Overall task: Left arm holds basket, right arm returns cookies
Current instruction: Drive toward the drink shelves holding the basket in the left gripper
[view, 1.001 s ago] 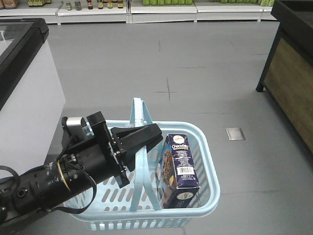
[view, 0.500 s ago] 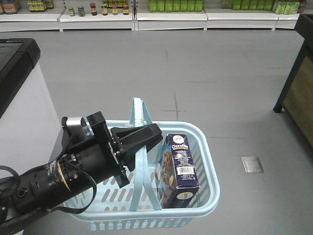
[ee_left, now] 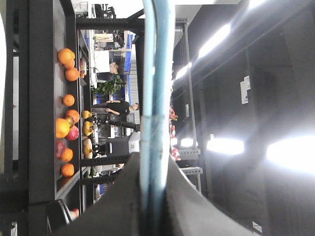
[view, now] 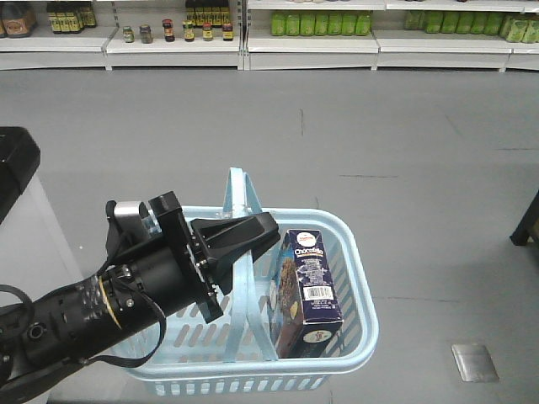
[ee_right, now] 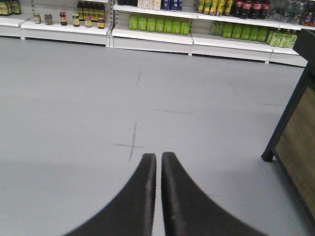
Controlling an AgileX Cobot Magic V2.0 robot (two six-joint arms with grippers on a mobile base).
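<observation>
While basket (view: pixel 296 215) hangs, cookies (view: pixel 308 290) stand upright.

1. Front view: soft, even overhead store light; grey floor (view: pixel 379 126) uniformly lit, faint sheen, no hard shadows.
2. Sharp on basket (view: pixel 358 252) and cookies (view: pixel 307 286), box print readable; far shelves (view: pixel 337 38) slightly soft.
3. Left arm (view: pixel 93 311) near-black, little detail in darks; small glint on silver knob (view: pixel 128 209).
4. Left wrist view: turned sideways, harsh contrast; blown-out ceiling lights (ee_left: pixel 290 152), flare and haze over right half.
5. Basket handle (ee_left: pixel 156 73) and left pincer (ee_left: pixel 151 156) very close, blurred; fruit (ee_left: pixel 66 128) saturated, fairly sharp.
6. Right wrist view: bright, even; right pincer (ee_right: pixel 158 155) dark, soft-edged, out of focus; floor and shelves behind crisp.
</observation>
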